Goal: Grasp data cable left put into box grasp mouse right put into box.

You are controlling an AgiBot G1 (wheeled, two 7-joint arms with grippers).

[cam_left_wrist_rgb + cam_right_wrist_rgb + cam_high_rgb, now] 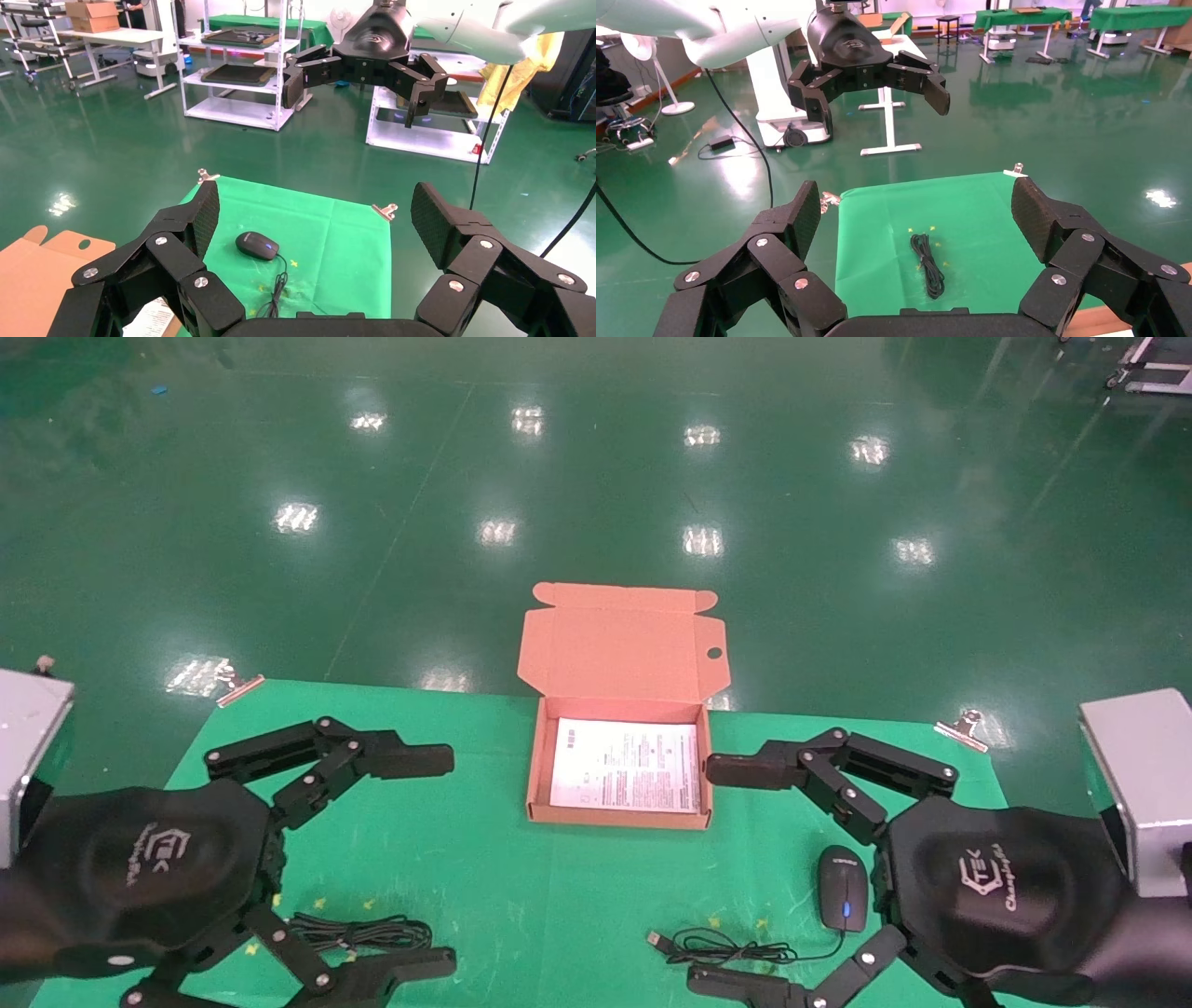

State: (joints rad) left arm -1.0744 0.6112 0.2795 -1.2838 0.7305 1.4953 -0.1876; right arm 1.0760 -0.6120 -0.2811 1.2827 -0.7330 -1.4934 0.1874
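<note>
My left gripper hangs at the table's left, jaws spread wide w/ nothing in them; its near finger runs off the head view's lower edge, and my palm housing hides part of the table beneath it. The data cable lies coiled on the green cloth between those fingers, just beside the near one, partly tucked under the linkage. My right gripper mirrors that on the right, also released and empty. The mouse sits beside my right palm, wheel lit blue, cord trailing toward centre to a USB plug. The box rests mid-table at the far edge, lid flap standing open, only a white printed sheet inside. Bare cloth runs between box and my left gripper; binder clips pin the far corners.
</note>
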